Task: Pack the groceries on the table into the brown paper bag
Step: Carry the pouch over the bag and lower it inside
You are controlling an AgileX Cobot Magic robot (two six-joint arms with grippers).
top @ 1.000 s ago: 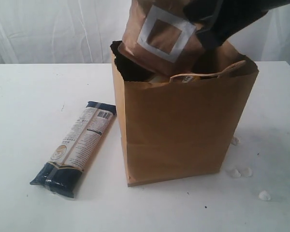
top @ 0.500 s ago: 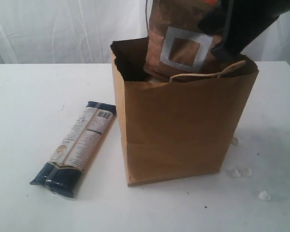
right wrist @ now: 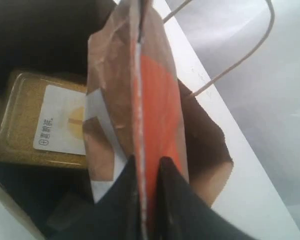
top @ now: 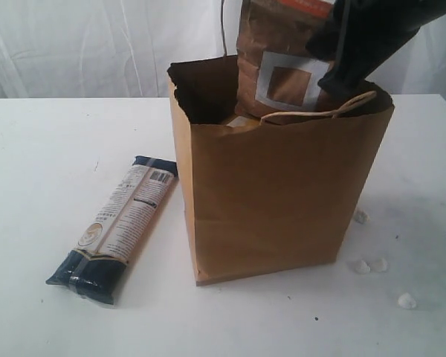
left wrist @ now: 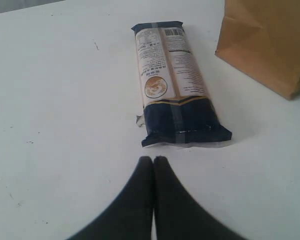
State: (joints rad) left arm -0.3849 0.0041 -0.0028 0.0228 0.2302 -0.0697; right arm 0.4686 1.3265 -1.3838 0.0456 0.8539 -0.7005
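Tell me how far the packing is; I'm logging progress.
Done: a yellow labelled container lies inside the brown paper bag. In hand: the right tool grips the brown orange-labelled pouch at the bag's mouth. Remaining: the pasta packet lies on the table, by the shut, empty left tool.

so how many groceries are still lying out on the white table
1: the long dark-blue-and-beige pasta packet, flat on the white tabletop beside the tall brown paper bag. The brown orange-labelled pouch hangs in the right gripper at the bag's mouth; others may be hidden inside.

Frontal exterior, downward wrist views (bag [top: 282,193] shared)
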